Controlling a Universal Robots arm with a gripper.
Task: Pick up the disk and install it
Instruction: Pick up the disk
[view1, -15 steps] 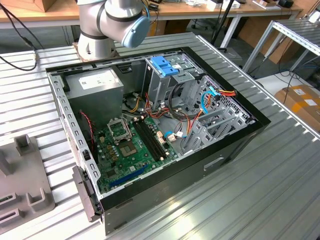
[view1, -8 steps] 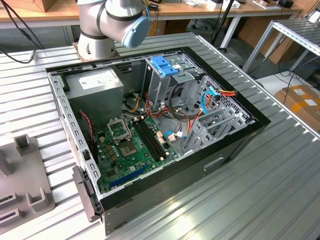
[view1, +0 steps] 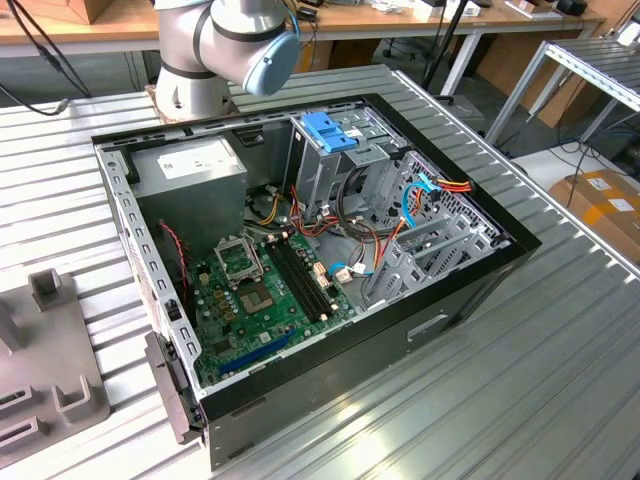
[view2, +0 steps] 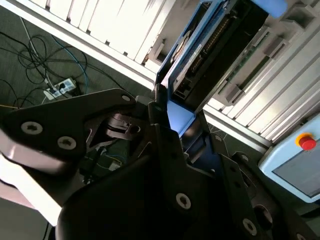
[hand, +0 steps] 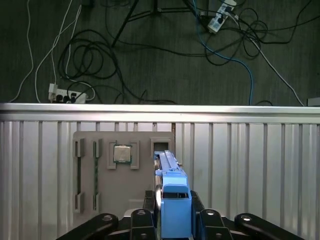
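Note:
In both wrist views my gripper (hand: 175, 222) (view2: 172, 127) is shut on the disk (hand: 169, 172), with dark fingers (hand: 142, 220) pressing either side of its blue end tab (hand: 175, 202). The disk stands on edge, its grey body and blue rail (view2: 200, 55) reaching away from the gripper toward a slot in a grey fixture plate (hand: 145, 142). I cannot tell whether its far end still rests in that slot. The exterior view has the arm's base (view1: 215, 50) behind the open computer case (view1: 300, 250).
The fixture plate also carries a processor chip (hand: 121, 153) and a memory stick (hand: 95, 170). Inside the case are a motherboard (view1: 265, 280), a blue bracket on a metal cage (view1: 330, 130) and a metal drive bay (view1: 430, 245). Beyond the table edge (hand: 160, 107), cables lie on the floor.

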